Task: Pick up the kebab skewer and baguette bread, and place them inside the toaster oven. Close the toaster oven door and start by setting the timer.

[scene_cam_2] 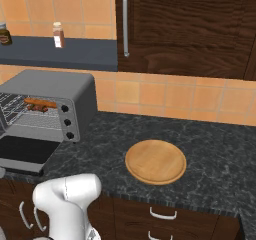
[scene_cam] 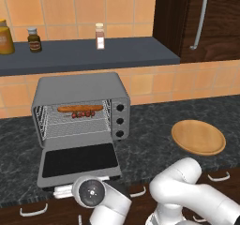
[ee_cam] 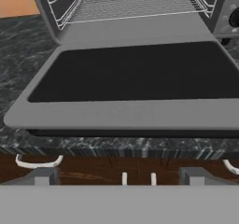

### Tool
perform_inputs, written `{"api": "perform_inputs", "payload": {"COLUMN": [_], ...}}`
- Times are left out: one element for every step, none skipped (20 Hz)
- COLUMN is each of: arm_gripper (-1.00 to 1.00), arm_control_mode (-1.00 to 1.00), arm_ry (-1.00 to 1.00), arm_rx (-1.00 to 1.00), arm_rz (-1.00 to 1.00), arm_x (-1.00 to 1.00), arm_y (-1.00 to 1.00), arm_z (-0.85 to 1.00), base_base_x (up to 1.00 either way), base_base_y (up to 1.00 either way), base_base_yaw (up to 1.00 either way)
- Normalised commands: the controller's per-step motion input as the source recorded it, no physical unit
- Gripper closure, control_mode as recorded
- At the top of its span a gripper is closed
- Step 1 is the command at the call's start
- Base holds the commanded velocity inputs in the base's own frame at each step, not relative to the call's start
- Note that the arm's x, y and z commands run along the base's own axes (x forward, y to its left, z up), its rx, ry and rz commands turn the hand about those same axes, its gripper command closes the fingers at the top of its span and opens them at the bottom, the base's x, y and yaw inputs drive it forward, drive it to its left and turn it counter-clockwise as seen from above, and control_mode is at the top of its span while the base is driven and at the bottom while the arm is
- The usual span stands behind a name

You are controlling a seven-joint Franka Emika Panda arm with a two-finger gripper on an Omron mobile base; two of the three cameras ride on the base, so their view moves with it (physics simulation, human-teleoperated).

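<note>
Currently the boxy grey metal toaster oven (scene_cam: 82,108) on the dark speckled surface (scene_cam: 154,139) holds the orange-brown baguette (scene_cam: 79,108) and red-brown skewer (scene_cam: 83,114) on its rack (black-glass drop-down door (ee_cam: 135,71) lying flat); pincer (ee_cam: 119,176) spread wide, empty.

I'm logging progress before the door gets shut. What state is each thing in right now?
toaster oven door: dropped open, lying flat
toaster oven: open, rack loaded
baguette bread: lying on the rack inside
kebab skewer: on the rack just in front of the baguette
round wooden plate: bare, on the counter
gripper: open, holding nothing, low in front of the door's front edge
</note>
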Motion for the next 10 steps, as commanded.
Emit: {"api": "perform_inputs", "payload": {"arm_gripper": [-1.0, -1.0, -1.0, -1.0, -1.0, -1.0, -1.0, -1.0, -1.0, -1.0], "arm_control_mode": [-1.0, -1.0, -1.0, -1.0, -1.0, -1.0, -1.0, -1.0, -1.0, -1.0], "arm_ry": [0.0, 0.0, 0.0, 0.0, 0.0, 0.0, 0.0, 0.0, 0.0, 0.0], "arm_rx": [0.0, 0.0, 0.0, 0.0, 0.0, 0.0, 0.0, 0.0, 0.0, 0.0], "arm_rz": [0.0, 0.0, 0.0, 0.0, 0.0, 0.0, 0.0, 0.0, 0.0, 0.0], "arm_x": [0.19, 0.23, 0.19, 0.17, 0.15, 0.11, 0.06, 0.05, 0.06, 0.04], "arm_y": [0.0, 0.0, 0.0, 0.02, 0.03, 0.0, 0.0, 0.01, 0.04, 0.02], "arm_z": [-0.11, -0.05, -0.08, -0.09, -0.11, -0.13, -0.12, -0.15, -0.19, -0.22], "base_base_x": [0.0, 0.0, 0.0, 0.0, 0.0, 0.0, 0.0, 0.0, 0.0, 0.0], "base_base_y": [0.0, 0.0, 0.0, 0.0, 0.0, 0.0, 0.0, 0.0, 0.0, 0.0], "base_base_yaw": [0.0, 0.0, 0.0, 0.0, 0.0, 0.0, 0.0, 0.0, 0.0, 0.0]}}
